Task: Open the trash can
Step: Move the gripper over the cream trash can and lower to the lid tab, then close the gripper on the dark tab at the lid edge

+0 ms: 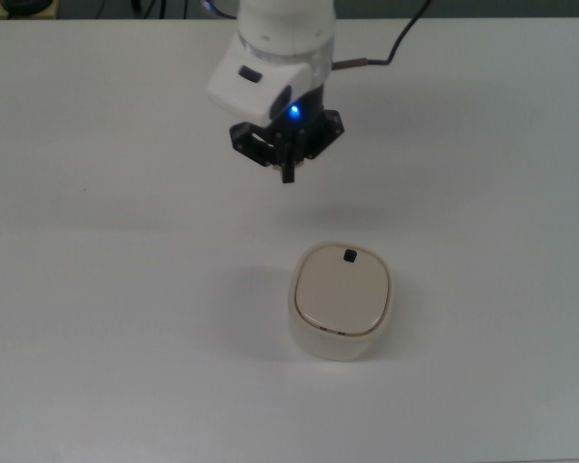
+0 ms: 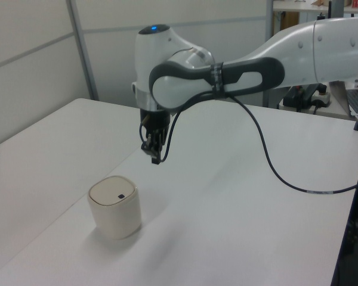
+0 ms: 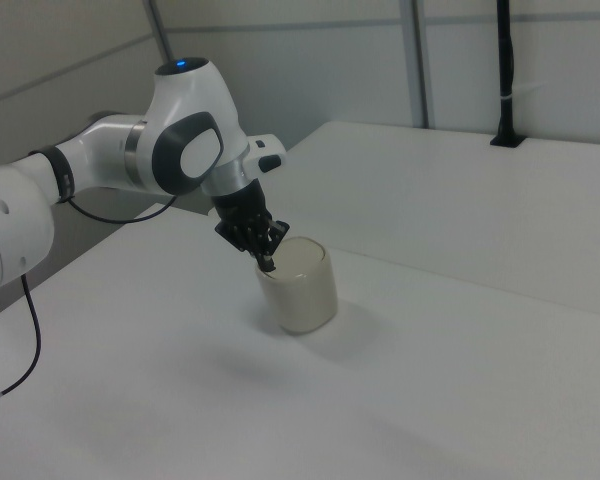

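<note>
Top view: the bin (image 1: 342,301) sits on the white table (image 1: 96,318), a little below and to the right of the middle of the frame, standing upright with its lid (image 1: 342,289) flat and closed. A small black button (image 1: 349,256) marks the lid near its upper edge in the top view. The gripper (image 1: 289,175) hangs in the air above the table, up and to the left of the bin in the top view, clear of it and not touching. Its 2 fingers read as 1 dark tip, so the jaws look pressed together with nothing between them. A blue light glows on the arm (image 1: 275,68) just above the gripper, and a dark cable (image 1: 386,53) runs off toward the top edge.

In the left view the bin (image 2: 114,208) stands near the lower left, on the table (image 2: 238,226), with the button (image 2: 120,197) on the side of the lid nearer the arm. The gripper (image 2: 155,158) points down, above and to the right of the bin, with open air between them. The arm (image 2: 227,74) reaches in from the left view's right, and a black cable (image 2: 268,167) loops down from it.

In the right view the gripper (image 3: 266,263) overlaps the bin's (image 3: 302,290) upper left rim; whether it touches cannot be told from there. The arm (image 3: 170,145) comes in from the right view's left.
</note>
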`<state>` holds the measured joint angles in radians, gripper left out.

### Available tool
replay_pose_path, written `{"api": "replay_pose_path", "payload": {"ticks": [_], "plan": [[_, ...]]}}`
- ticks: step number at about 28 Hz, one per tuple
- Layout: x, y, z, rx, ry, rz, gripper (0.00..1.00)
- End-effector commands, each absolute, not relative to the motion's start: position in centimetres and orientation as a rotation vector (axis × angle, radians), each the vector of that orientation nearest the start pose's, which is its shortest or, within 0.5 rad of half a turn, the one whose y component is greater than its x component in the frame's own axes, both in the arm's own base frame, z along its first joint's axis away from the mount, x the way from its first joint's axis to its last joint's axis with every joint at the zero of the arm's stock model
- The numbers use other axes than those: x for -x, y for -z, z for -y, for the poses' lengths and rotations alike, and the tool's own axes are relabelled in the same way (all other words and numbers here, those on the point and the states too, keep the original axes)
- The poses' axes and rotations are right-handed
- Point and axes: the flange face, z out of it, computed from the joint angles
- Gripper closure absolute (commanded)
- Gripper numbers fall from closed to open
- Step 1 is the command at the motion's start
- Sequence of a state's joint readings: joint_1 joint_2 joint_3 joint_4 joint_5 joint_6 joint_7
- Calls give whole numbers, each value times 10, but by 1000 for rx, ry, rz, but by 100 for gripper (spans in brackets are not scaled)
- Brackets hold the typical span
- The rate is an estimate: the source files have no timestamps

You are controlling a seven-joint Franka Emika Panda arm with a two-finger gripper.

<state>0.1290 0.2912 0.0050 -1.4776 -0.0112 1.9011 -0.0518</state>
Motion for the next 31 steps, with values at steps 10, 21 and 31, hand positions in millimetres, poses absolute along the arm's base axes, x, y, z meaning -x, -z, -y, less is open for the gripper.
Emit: {"api": "replay_pose_path", "payload": {"ticks": [10,21,31], "plan": [[-700,-509,-142,3066,411,160,100],[-712,-476,-169,3057,482,198,100],[-720,-456,-173,3055,509,172,100]]}}
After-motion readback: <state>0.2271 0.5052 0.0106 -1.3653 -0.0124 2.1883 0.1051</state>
